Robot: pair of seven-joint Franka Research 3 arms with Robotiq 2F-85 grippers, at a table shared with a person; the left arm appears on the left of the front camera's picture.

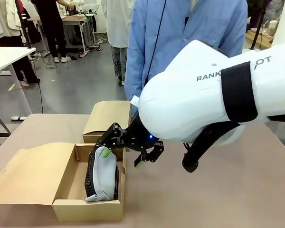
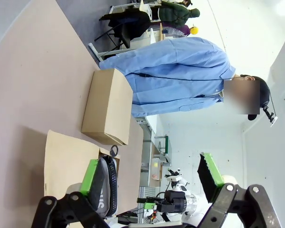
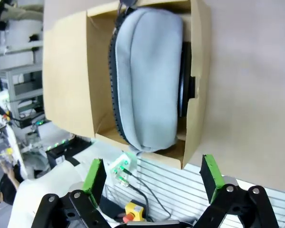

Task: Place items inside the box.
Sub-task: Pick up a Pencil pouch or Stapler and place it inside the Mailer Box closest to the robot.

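Note:
An open cardboard box (image 1: 85, 209) sits at the table's near left, its lid flap folded out to the left. A grey pouch (image 1: 104, 175) with a black zip stands on edge inside it. My right gripper (image 1: 122, 158) hovers open just above the box's far right corner, holding nothing. From the right wrist, the pouch (image 3: 147, 80) fills most of the box (image 3: 197, 95), and a dark item (image 3: 184, 90) is wedged between pouch and wall. The right gripper (image 3: 153, 175) is apart from both. My left gripper (image 2: 148, 171) is open and empty, with the pouch (image 2: 107, 185) beyond one finger.
A closed cardboard box (image 1: 107, 121) stands just behind the open one, also seen from the left wrist (image 2: 109, 107). A person in a blue coat (image 1: 190, 33) stands at the far side. Bare tabletop (image 1: 218, 194) stretches right of the box.

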